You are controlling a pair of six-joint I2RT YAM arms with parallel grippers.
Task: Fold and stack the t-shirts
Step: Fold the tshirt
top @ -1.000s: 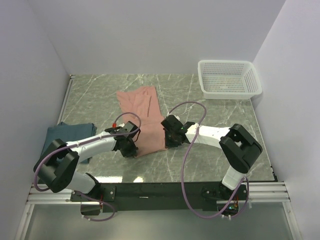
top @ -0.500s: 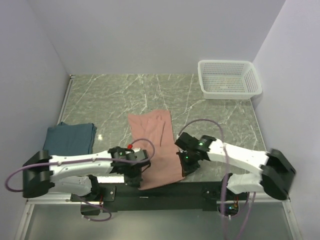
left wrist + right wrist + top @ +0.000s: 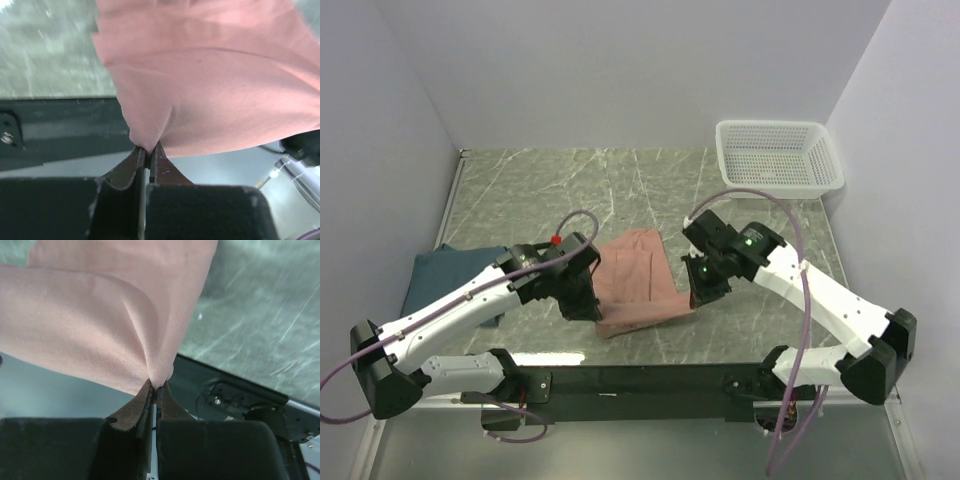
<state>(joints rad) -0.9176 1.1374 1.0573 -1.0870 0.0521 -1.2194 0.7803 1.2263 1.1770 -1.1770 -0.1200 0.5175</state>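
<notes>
The salmon-pink t-shirt lies on the table's near middle, its near edge held up by both arms. My left gripper is shut on its near left corner, with cloth pinched between the fingertips. Its near right corner is pinched in my right gripper, also shut, and pink cloth bunches at that grip. The dark teal-blue t-shirt lies folded at the table's left edge, partly behind the left arm.
A white mesh basket stands at the back right corner. Grey walls close in the table on the left, back and right. The black rail with the arm bases runs along the near edge.
Both grippers have lifted and carried the pink t-shirt's near edge back away from the table's front edge, after dragging it nearer. The left jaws finished closing on the cloth.
</notes>
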